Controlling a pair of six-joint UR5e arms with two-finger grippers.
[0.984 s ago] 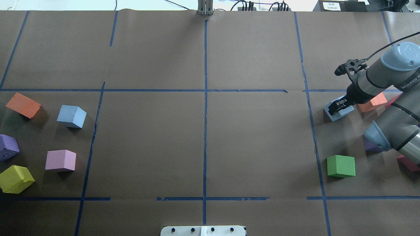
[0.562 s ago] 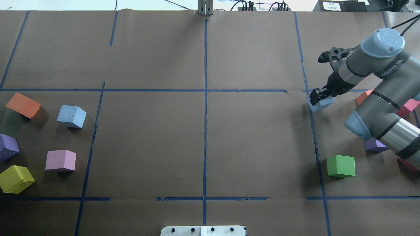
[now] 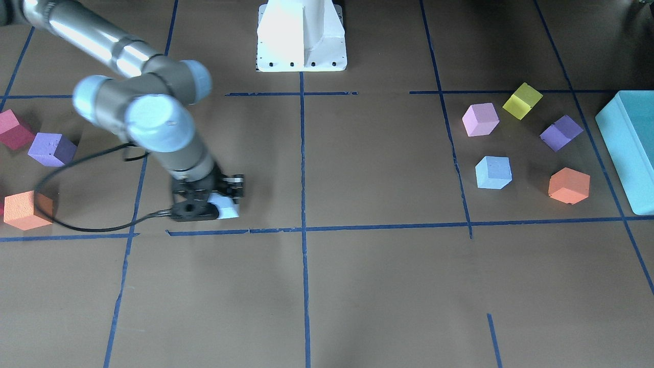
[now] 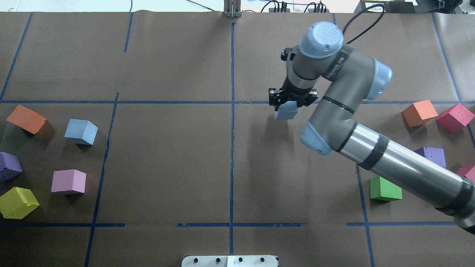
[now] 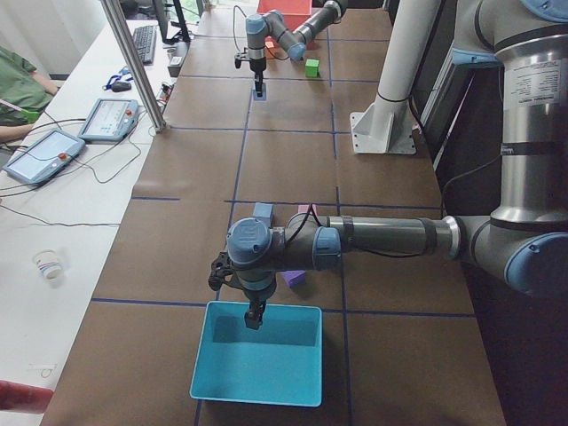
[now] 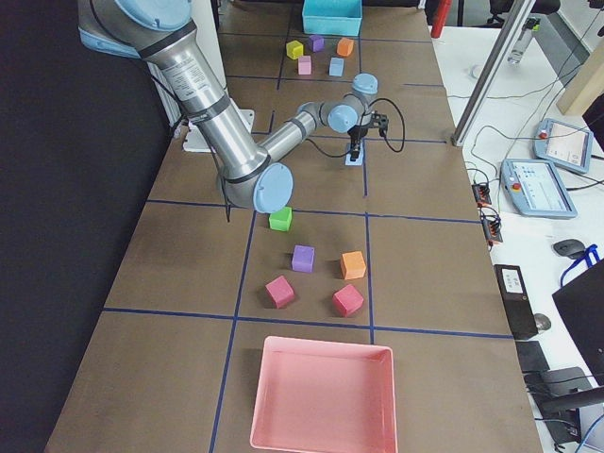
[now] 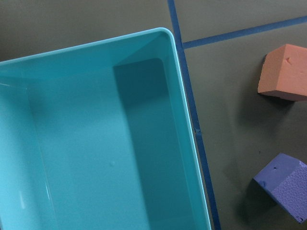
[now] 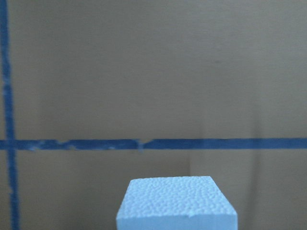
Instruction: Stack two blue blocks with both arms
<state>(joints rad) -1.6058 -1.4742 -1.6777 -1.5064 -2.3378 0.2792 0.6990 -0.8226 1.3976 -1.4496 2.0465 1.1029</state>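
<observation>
My right gripper is shut on a pale blue block and holds it just above the table, right of the centre tape line. The block also shows in the front-facing view and fills the bottom of the right wrist view. The other blue block rests on the table at the left, among other cubes. My left gripper shows only in the exterior left view, hanging over the turquoise box. I cannot tell whether it is open or shut.
Orange, purple, pink and yellow cubes surround the left blue block. Green, orange, red and purple cubes lie at the right. A pink tray sits at the right end.
My right arm has swung left from the right-hand zone toward the table's centre, carrying the blue block in its gripper. The cubes at the left have not moved.
</observation>
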